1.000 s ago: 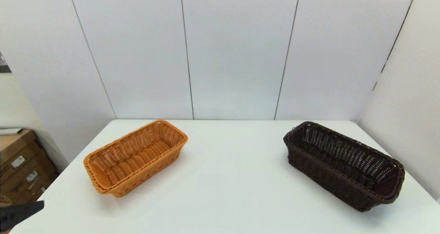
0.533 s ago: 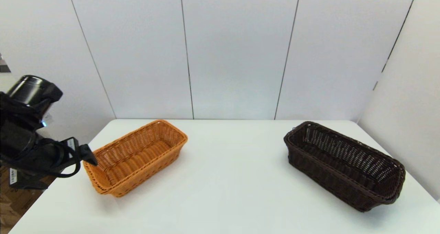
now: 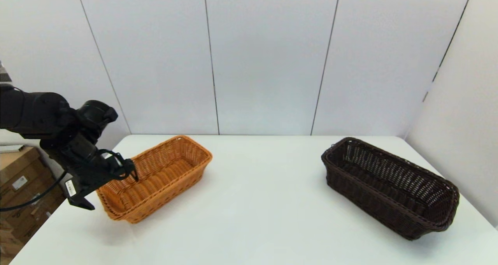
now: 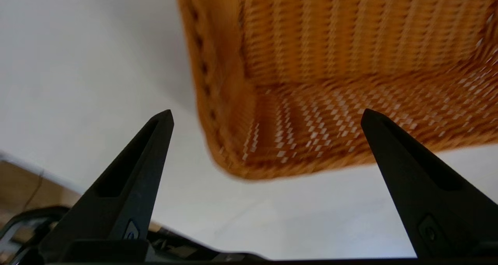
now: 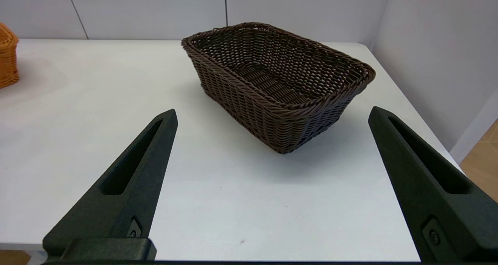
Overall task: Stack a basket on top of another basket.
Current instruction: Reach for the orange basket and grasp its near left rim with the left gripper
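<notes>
The dark brown basket point(image 3: 389, 185) sits on the right side of the white table point(image 3: 256, 202); the right wrist view shows it point(image 5: 278, 82) a short way ahead of my open right gripper point(image 5: 272, 110), which stays back by the table's front edge, out of the head view. The orange basket point(image 3: 155, 177) lies at the left. My left gripper point(image 3: 111, 191) hovers open over that basket's near left end, one finger over the inside and one outside. In the left wrist view the gripper point(image 4: 267, 112) straddles the orange basket's point(image 4: 330, 62) end wall without touching it.
Cardboard boxes point(image 3: 19, 187) stand on the floor beyond the table's left edge. A white side wall point(image 3: 459, 113) runs close behind the dark basket. Bare table lies between the two baskets. An end of the orange basket point(image 5: 7, 58) shows far off in the right wrist view.
My left arm has moved in from the lower left corner and swung right, ending over the orange basket's near end. Neither basket has moved.
</notes>
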`<state>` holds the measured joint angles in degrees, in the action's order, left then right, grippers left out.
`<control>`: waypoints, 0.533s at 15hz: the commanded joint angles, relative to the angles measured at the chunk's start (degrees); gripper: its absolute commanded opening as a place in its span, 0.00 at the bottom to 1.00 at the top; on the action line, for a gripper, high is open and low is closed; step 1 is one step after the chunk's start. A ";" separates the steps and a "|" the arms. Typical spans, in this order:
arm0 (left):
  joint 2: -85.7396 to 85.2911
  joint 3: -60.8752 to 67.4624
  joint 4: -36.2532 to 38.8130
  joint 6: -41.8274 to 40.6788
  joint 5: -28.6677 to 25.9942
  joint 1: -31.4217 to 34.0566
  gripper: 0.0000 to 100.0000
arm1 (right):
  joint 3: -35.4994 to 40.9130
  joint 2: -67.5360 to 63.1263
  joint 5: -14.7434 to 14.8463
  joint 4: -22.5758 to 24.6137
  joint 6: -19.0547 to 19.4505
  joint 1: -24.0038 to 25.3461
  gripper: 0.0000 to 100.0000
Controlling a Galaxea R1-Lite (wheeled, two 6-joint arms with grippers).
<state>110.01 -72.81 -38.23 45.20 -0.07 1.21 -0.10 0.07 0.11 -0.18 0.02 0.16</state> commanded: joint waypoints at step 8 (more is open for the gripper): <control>8.12 0.30 3.16 -0.47 0.25 5.56 1.00 | 0.01 0.01 -0.02 0.01 0.06 0.02 1.00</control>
<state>116.10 -72.72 -35.36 44.42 0.13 6.36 -0.10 0.07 0.11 -0.18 0.02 0.16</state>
